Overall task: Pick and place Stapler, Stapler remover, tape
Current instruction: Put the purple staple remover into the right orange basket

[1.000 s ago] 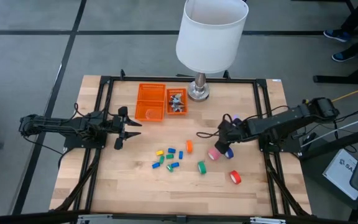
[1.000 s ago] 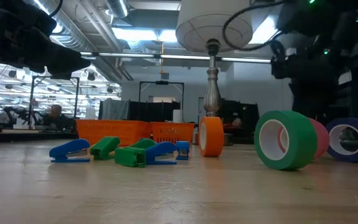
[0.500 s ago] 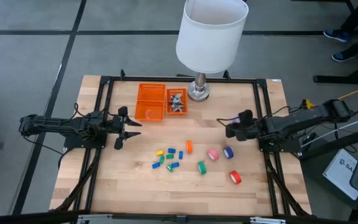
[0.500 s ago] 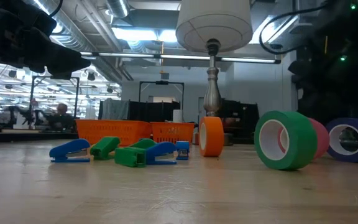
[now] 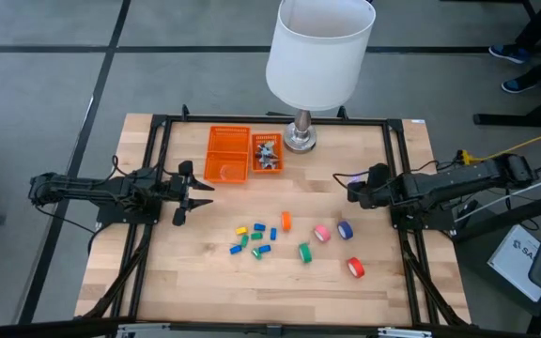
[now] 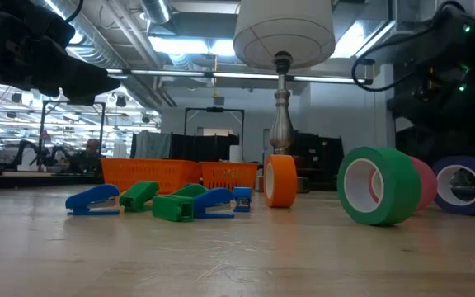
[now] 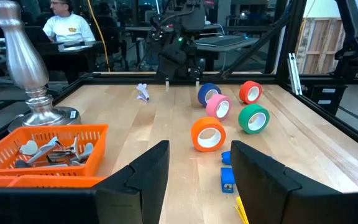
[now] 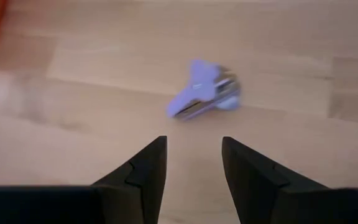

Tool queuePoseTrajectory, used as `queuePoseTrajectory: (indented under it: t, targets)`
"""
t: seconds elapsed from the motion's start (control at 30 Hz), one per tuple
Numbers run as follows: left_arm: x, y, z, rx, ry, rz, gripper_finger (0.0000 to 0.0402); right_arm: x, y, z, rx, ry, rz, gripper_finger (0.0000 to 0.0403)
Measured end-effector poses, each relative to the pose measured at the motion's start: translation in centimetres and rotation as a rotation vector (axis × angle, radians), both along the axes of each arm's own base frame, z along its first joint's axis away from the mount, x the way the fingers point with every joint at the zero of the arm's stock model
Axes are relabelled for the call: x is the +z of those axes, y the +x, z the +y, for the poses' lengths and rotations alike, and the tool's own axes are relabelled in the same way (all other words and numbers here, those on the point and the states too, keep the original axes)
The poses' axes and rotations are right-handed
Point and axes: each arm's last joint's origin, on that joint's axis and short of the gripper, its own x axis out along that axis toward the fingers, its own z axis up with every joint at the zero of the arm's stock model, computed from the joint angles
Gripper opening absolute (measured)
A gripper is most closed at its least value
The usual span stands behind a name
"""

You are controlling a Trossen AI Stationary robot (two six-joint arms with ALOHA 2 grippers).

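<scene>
Found the right gripper (image 5: 352,192) low over the right side of the table (image 5: 383,282), fingers parted and grasping nothing. Saw a lavender staple remover (image 8: 204,91) lying flat on the wood just ahead of those fingers, untouched. Noted the tape rolls grouped near the table's middle, nearer than the gripper: pink (image 5: 322,233) and blue (image 5: 346,230) side by side, orange (image 5: 286,221) to their left, green (image 5: 304,252) nearer, red (image 5: 355,268) nearest and farthest right. Counted a cluster of small staplers (image 5: 252,239) in blue, green and yellow just left of the orange roll. Spotted two orange baskets (image 5: 227,141) at the far side beside a lamp base (image 5: 300,139), the smaller one holding metal staple removers (image 5: 267,153). Found the left gripper (image 5: 193,192) waiting over the left edge, released and empty, pointed toward the middle. Glimpsed a person seated in the room beyond, in the left wrist view.
</scene>
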Motion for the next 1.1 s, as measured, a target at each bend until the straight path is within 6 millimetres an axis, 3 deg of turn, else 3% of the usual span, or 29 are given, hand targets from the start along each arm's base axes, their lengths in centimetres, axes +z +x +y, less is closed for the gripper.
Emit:
queuePoseTrajectory:
  t: [0.47, 1.1]
  targets:
    - [0.0, 0.0, 0.0, 0.000, 0.000, 0.000, 0.0169, 0.1, 0.2, -1.6, -0.064, -0.022, 0.011, 0.0157]
    - [0.0, 0.0, 0.0, 0.000, 0.000, 0.000, 0.0169, 0.2, 0.6, -3.0, -0.020, -0.026, 0.034, 0.0157]
